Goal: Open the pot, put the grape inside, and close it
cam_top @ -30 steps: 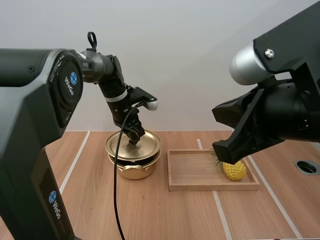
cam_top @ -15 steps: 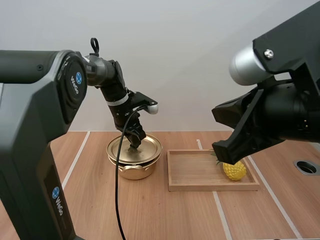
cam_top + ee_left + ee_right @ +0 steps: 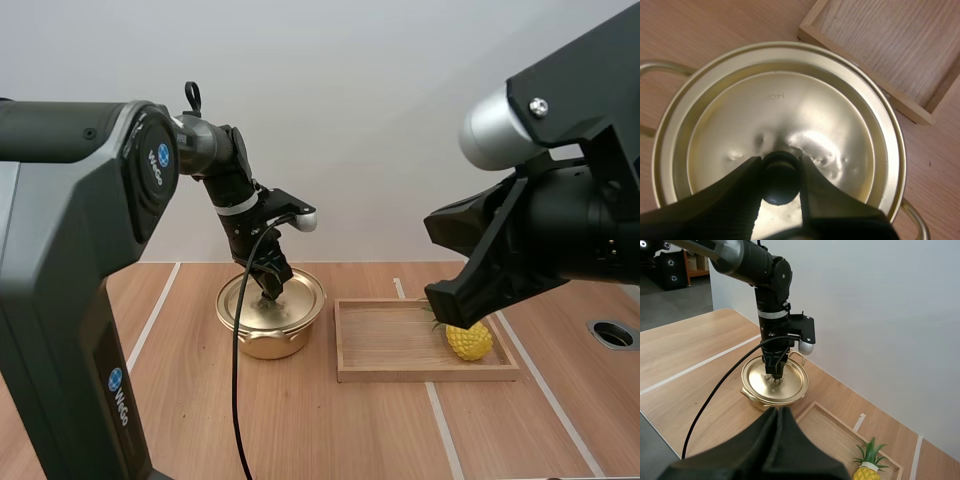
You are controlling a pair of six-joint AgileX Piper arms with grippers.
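Table [image 3: 300,430]: light wood, one flat top, as I see it from the high view. Directly on it I count:
- one gold pot [image 3: 268,345] with loop handles, left of centre;
- one shallow wooden tray [image 3: 425,376], just beside the pot on its right;
- white tape lines [image 3: 155,315], running front to back;
- one round dark hole [image 3: 612,334], near the right edge.

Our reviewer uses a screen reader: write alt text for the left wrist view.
The left gripper pinches the dark knob of the gold lid between its fingers; the lid sits on the pot. A wooden tray lies beside it.
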